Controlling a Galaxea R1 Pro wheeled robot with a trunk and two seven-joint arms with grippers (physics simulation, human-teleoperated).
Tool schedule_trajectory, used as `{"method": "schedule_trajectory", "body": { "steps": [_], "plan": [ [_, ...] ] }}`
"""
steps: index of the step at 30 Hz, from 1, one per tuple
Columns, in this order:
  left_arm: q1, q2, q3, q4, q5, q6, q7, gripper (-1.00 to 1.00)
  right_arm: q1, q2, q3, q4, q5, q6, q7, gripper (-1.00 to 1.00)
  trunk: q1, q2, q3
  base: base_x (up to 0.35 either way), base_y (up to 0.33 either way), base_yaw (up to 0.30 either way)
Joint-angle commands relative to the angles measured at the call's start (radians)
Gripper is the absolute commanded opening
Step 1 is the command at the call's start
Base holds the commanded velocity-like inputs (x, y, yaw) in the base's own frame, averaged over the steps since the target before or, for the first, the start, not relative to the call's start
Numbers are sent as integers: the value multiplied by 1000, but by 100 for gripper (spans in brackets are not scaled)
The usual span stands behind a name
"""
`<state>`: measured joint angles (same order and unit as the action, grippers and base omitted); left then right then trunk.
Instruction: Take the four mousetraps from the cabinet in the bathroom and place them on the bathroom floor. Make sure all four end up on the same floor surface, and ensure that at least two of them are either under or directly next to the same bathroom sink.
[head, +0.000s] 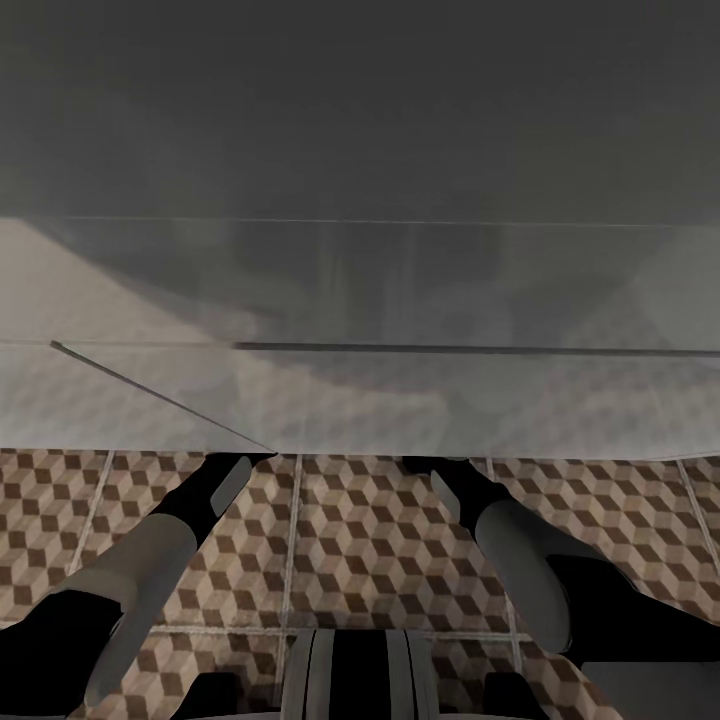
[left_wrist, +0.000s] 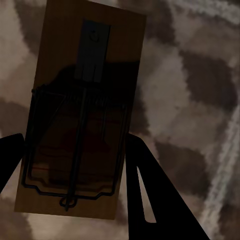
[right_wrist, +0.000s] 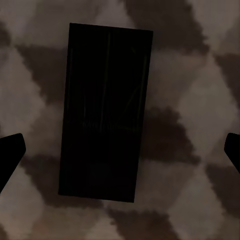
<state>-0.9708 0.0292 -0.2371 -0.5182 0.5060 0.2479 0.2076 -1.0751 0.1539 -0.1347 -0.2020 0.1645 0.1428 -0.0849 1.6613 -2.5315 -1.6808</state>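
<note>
Your left gripper (left_wrist: 75, 165) has its two fingers (left_wrist: 150, 195) close on either side of one mousetrap (left_wrist: 82, 110), apparently clamped on it just above the floor (left_wrist: 200, 75). Your right gripper (right_wrist: 120, 150) is spread wide, and a second trap (right_wrist: 105, 112), very dark, lies flat on the tiles between its fingers, untouched. Two traps counted; in the head view both arms reach under a pale unit (head: 360, 300).
</note>
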Motion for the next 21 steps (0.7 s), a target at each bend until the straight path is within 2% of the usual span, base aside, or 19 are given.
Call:
{"method": "schedule_trajectory", "body": {
  "steps": [1,21],
  "plan": [
    [0,2,-8,-3,9,3,9,-100,0,1,-8,-2,10,6,-1,100,0,0,-1,0,0,0],
    [0,2,-8,-2,9,4,9,-100,1,1,-8,-2,10,6,-1,100,0,0,-1,0,0,0]
  ]
}}
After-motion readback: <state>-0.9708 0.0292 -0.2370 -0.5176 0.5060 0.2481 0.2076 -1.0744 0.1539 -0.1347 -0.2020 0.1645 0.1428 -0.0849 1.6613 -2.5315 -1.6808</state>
